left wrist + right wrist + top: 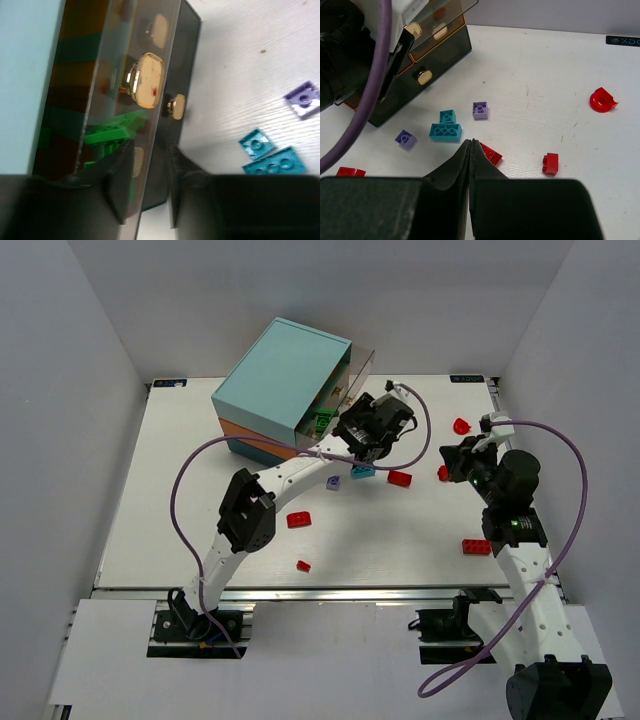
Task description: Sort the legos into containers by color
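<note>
The chest (280,370) with a light-teal top stands at the back left, and its drawer fronts (190,60) face right. One upper drawer is pulled out and holds green legos (112,130), which also show in the top view (322,420). My left gripper (149,145) is open above that drawer's front wall, one finger over the green legos and the other outside the front; in the top view it (345,432) is at the chest. My right gripper (471,142) is shut and empty, hovering above a red lego (491,153). Teal legos (445,131) and lavender legos (480,110) lie close by.
More red legos lie scattered: one at the middle (299,519), one at the front (303,565), one by the right arm (477,547), and a round red piece (461,425) at the back right. White walls enclose the table on three sides.
</note>
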### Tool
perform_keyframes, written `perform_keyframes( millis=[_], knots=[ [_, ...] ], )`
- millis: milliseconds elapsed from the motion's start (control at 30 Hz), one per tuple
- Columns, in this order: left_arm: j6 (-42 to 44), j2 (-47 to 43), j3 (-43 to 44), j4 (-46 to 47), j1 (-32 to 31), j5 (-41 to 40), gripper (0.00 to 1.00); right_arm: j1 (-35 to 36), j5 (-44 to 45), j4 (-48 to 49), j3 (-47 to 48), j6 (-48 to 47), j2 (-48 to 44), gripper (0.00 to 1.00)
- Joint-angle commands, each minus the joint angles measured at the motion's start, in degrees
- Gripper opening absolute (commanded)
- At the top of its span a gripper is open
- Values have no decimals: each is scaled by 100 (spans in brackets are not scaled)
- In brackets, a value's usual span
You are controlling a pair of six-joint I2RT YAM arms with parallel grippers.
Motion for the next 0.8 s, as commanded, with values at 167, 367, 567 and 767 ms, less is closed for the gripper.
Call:
perform_keyframes(
  millis=[167, 367, 567, 767],
  knots=[
    [194, -218, 30, -26, 421, -499, 70, -40, -62, 288, -64, 20, -30, 0],
    [168, -358, -181, 18, 676, -368, 74, -92, -80, 287, -64, 20, -21, 0],
    [98, -376, -243, -8, 781, -324, 76, -127, -97, 288, -73, 20, -21, 0],
    [-7, -876, -638, 202, 606, 334, 10, -127, -141, 314, -90, 11, -3, 0]
  ],
)
